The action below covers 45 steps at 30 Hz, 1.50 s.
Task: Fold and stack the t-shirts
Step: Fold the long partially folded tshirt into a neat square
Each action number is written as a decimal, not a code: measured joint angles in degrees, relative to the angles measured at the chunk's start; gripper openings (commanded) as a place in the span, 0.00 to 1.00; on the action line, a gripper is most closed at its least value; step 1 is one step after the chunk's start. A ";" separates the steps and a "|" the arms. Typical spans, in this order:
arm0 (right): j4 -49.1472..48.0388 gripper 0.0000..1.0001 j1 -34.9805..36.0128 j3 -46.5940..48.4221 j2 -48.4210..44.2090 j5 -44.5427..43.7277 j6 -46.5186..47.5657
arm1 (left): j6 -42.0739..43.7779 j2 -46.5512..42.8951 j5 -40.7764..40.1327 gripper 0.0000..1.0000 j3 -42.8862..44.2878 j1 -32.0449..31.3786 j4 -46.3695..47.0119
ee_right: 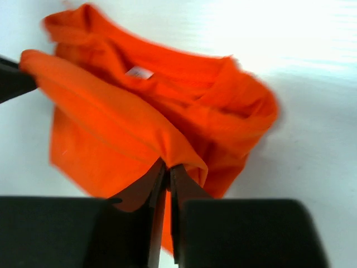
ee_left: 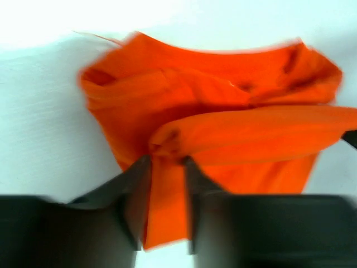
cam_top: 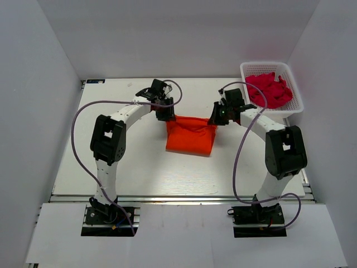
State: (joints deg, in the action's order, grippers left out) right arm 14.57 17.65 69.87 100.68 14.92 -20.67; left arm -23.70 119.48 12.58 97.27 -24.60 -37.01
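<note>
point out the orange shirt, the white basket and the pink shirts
orange shirt [cam_top: 189, 139], top external view, middle of the fabric
white basket [cam_top: 265, 64], top external view, far rim
pink shirts [cam_top: 270, 89], top external view, middle of the pile
</note>
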 measured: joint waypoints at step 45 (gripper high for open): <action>-0.57 0.90 -0.85 -11.76 -13.35 -12.26 0.09 | 13.44 3.56 10.67 0.00 -10.86 -2.05 17.84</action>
State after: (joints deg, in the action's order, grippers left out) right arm 14.00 16.80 58.11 87.33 2.66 -20.58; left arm -10.26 123.04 23.24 86.41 -26.65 -19.18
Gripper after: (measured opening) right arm 0.904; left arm 0.049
